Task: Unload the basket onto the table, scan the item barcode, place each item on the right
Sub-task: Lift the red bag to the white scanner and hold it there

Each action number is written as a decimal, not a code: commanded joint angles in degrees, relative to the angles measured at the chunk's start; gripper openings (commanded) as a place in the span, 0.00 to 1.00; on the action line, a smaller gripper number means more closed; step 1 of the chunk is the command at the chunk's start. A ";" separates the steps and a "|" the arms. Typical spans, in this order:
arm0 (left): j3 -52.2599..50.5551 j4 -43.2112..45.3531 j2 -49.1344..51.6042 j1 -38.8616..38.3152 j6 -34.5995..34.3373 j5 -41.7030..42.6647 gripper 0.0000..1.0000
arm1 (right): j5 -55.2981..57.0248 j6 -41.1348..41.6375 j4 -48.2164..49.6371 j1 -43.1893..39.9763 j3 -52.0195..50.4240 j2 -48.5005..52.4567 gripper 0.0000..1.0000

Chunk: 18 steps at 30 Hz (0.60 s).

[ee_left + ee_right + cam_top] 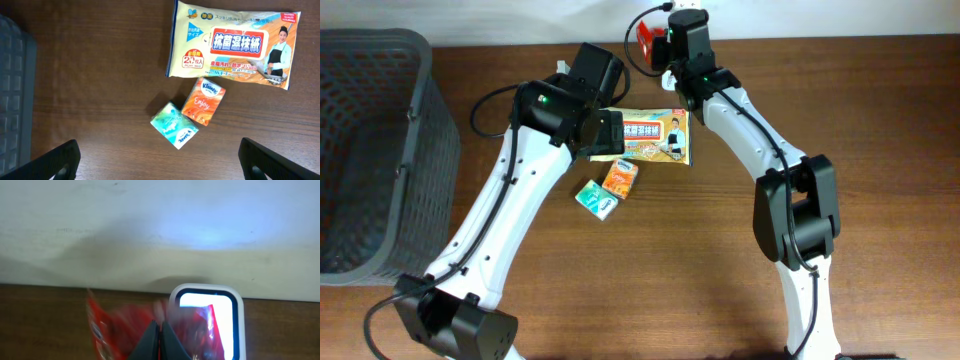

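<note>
Two arms: the left arm [505, 215] and the right arm [750, 130]. Two pincers: the left pincer [162, 162] and the right pincer [161, 339]. One table [885, 100]. One basket [375, 130]. One wipes pack [232, 45]. Two tissue packs: the orange pack [203, 101] and the teal pack [175, 126]. One red packet [107, 330], blurred. One scanner [206, 320], white-framed.

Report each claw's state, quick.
Left claw: open, holding nothing.
Right claw: closed on a red packet.
</note>
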 commanded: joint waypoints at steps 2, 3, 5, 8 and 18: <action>-0.09 0.09 0.28 0.31 0.09 0.00 0.99 | 1.40 -3.82 -1.62 -1.62 1.25 -2.16 0.04; -0.09 0.09 0.28 0.31 0.09 0.00 0.99 | 2.32 -3.80 -2.60 -1.88 1.25 -2.97 0.04; -0.09 0.11 0.28 0.31 0.09 0.00 0.99 | 4.13 -3.82 -5.09 -2.43 1.25 -5.68 0.04; -0.09 0.11 0.28 0.31 0.09 0.00 0.99 | 5.25 -4.04 -8.31 -3.37 1.25 -9.73 0.04; -0.09 0.13 0.28 0.31 0.07 0.02 1.00 | -4.74 -2.51 -28.09 -4.85 0.76 -14.03 0.66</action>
